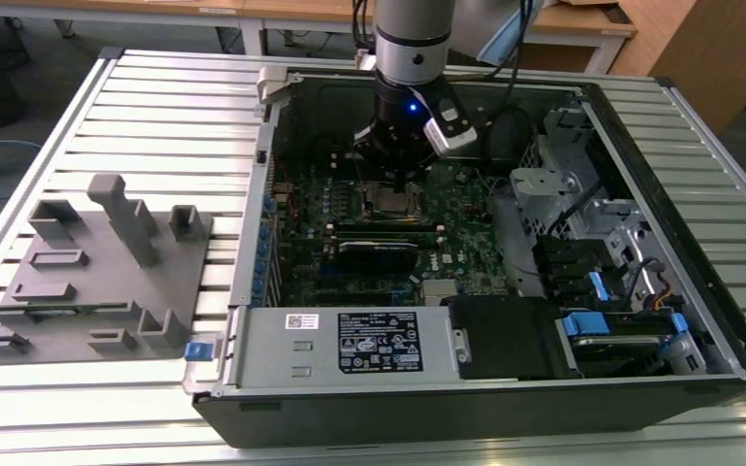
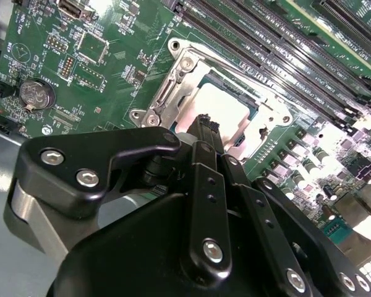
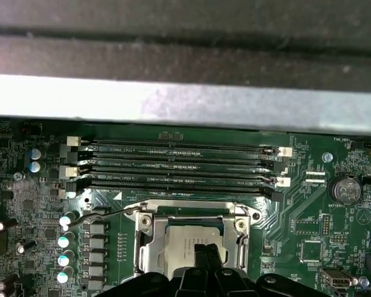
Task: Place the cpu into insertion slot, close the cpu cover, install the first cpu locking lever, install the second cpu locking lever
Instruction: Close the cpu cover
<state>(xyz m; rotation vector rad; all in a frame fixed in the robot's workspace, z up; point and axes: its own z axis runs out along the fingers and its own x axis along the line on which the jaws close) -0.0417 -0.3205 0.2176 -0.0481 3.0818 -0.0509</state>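
Note:
The cpu (image 2: 226, 114) lies flat in the insertion slot (image 1: 390, 201) on the green motherboard (image 1: 457, 233), its dull silvery top (image 3: 191, 235) showing through the cut-out. The cpu cover (image 2: 179, 77) lies down around it as a silvery frame (image 3: 149, 238). A thin wire lever (image 3: 105, 213) runs beside the socket; whether it is latched I cannot tell. My gripper (image 2: 204, 120) hangs just above the cpu's edge with its black fingers pressed together, shut on nothing. Its tips (image 3: 207, 253) reach over the socket, and in the exterior view the gripper (image 1: 392, 173) stands over the board.
Long memory slots (image 3: 173, 167) run beside the socket, and past them rises the case's metal wall (image 3: 185, 102). A coin battery (image 2: 36, 94) sits on the board. A grey fixture (image 1: 88, 272) lies at the exterior view's left; a drive cage (image 1: 581, 204) is at its right.

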